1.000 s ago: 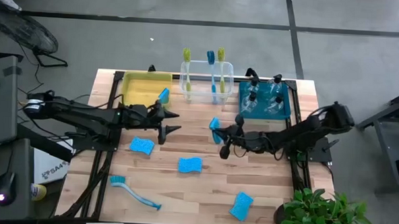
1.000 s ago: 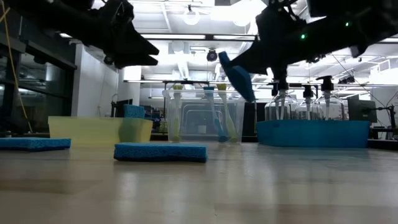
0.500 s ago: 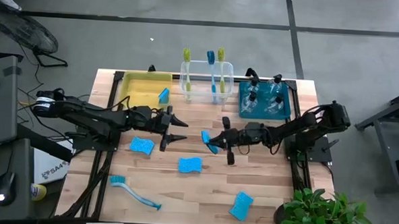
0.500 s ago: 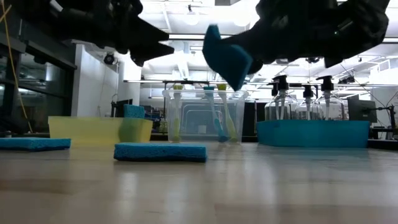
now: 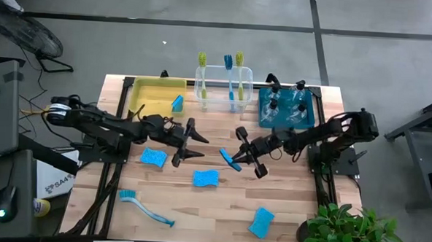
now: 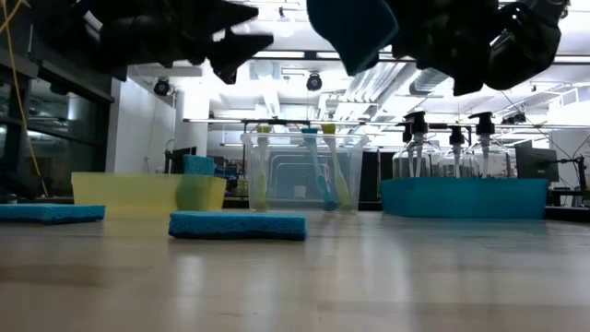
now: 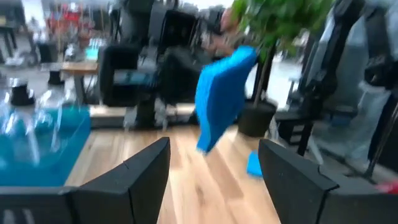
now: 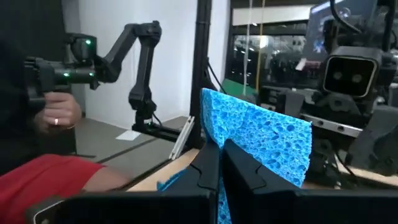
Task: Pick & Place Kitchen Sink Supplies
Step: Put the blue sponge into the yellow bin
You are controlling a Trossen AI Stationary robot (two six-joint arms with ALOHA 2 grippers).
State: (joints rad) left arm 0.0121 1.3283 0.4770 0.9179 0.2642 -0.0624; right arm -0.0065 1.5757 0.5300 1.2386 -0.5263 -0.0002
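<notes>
Pale plank desk (image 5: 292, 212) on grey workshop floor; right hand (image 5: 232, 160) clamped on blue sponge (image 5: 229, 161) held aloft mid-desk, left hand (image 5: 193, 145) fingers apart facing it, potted plant (image 5: 346, 229) at corner.

A robotics lab is shown. A wooden counter (image 5: 220, 201) is set on a grey concrete floor (image 5: 205, 33), with ceiling lights (image 6: 283, 25) and exposed ducts overhead. Another robot arm (image 8: 134, 56) on a stand and a potted plant (image 5: 350, 229) are seen nearby.
</notes>
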